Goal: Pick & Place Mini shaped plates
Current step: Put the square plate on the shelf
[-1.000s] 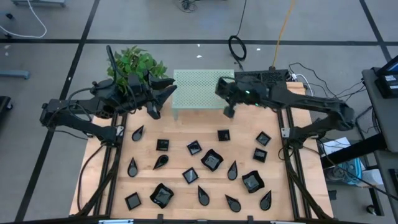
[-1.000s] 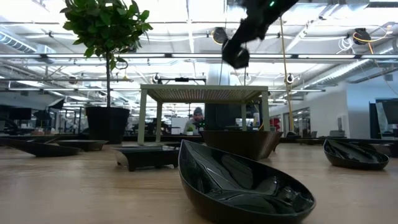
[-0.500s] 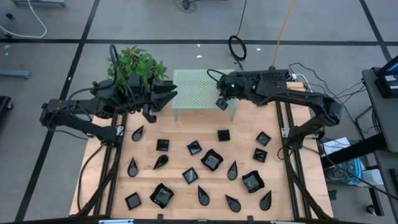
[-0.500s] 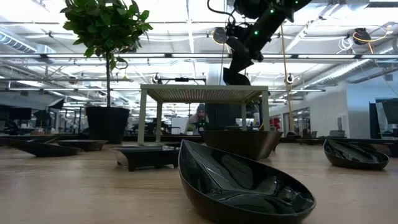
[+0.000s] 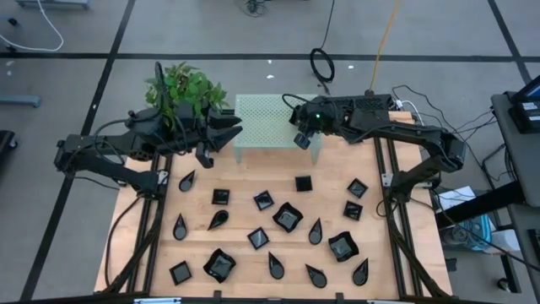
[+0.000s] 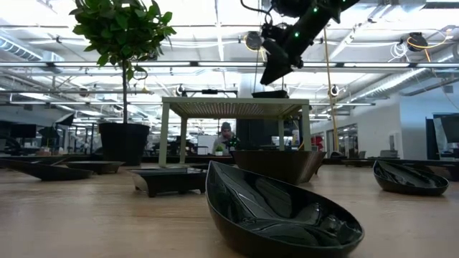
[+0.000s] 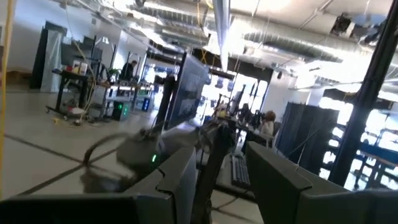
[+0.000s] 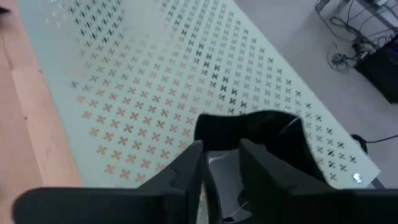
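Observation:
Several mini shaped plates (image 5: 287, 218), glossy black squares, teardrops and wavy-edged ones, lie scattered on the wooden table (image 5: 396, 262). One black plate (image 8: 249, 127) with a wavy rim lies flat on the right end of the pale green perforated shelf (image 5: 266, 118). In the low view this plate (image 6: 269, 94) sits on the shelf top. My right gripper (image 6: 271, 77) hangs just above it, open, its fingers (image 8: 186, 168) slanting down over the plate. My left gripper (image 5: 229, 128) waits open beside the shelf's left end, with nothing between its fingers.
A potted plant (image 5: 181, 89) stands at the far left, behind my left arm. The shelf stands on thin legs (image 6: 166, 140) at the table's far edge. A teardrop plate (image 6: 280, 208) lies close to the low camera.
My right gripper carried a plate toward the far edge and sank to the shelf's right end. It let go there. The plate now lies flat on the shelf top.

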`<state>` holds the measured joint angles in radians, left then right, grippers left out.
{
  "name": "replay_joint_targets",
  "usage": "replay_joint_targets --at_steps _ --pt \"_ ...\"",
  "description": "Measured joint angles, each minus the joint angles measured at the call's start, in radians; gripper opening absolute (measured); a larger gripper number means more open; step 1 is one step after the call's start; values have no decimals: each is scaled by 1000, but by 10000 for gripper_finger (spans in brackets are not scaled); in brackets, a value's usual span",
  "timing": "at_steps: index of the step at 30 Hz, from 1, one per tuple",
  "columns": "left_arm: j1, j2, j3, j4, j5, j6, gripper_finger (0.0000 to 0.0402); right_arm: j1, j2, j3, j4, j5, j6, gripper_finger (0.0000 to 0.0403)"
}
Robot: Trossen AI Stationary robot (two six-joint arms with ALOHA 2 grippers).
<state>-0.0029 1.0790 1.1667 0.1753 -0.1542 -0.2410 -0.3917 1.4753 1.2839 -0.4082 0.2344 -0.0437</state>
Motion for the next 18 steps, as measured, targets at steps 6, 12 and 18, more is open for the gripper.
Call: replay_joint_targets --at_steps 6,12,18 --pt "-14 0 0 -248 -2 48 145 16 -68 0 -5 -3 8 144" --pt "-20 0 0 -567 -12 -90 145 41 -169 0 -7 -2 9 153" --pt "-20 19 -1 -944 -11 -317 145 54 -262 0 -7 -1 9 149"
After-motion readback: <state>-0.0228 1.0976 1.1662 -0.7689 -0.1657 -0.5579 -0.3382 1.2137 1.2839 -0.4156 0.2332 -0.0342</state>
